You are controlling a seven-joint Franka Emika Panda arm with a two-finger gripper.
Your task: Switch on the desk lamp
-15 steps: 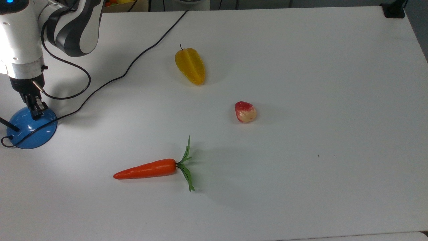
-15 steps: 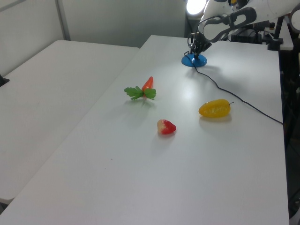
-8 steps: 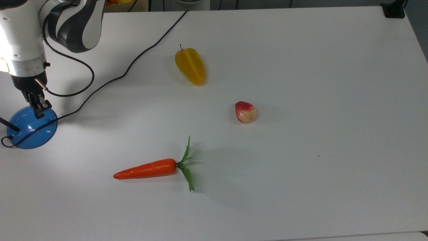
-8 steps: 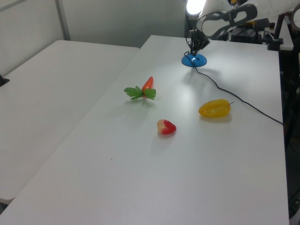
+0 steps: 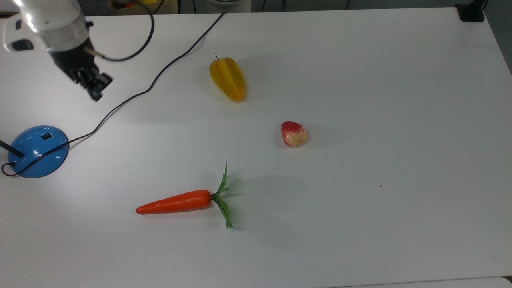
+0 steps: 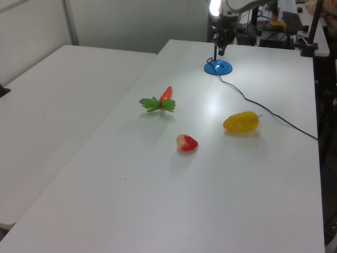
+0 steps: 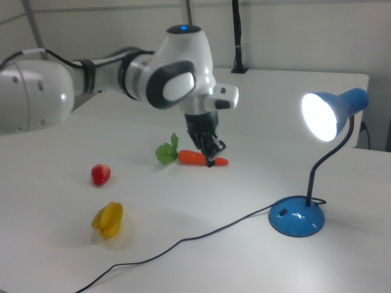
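The desk lamp's glossy blue domed base [image 5: 38, 152] sits at the top view's left edge, with its small dark switch [image 5: 46, 136] uncovered. In the right view the base [image 7: 296, 218] carries a thin black stem [image 7: 316, 168] up to a blue shade [image 7: 330, 113] that glows bright white. My gripper [image 5: 96, 86] hangs in the air, up and to the right of the base in the top view, fingers shut on nothing. It floats above the table to the left of the lamp in the right view [image 7: 212, 157], and just above the base [image 6: 218, 67] in the left view [image 6: 221, 48].
The lamp's black cord [image 5: 152, 86] runs from the base across the table to the far edge. A yellow starfruit [image 5: 228, 79], a red-and-cream fruit [image 5: 293, 133] and an orange carrot [image 5: 176, 203] lie mid-table. A black mount [image 5: 471, 12] sits at the top view's upper right corner.
The gripper has lifted off the lamp base's switch and swung up and to the right in the top view. The switch is now uncovered. The lamp stays lit.
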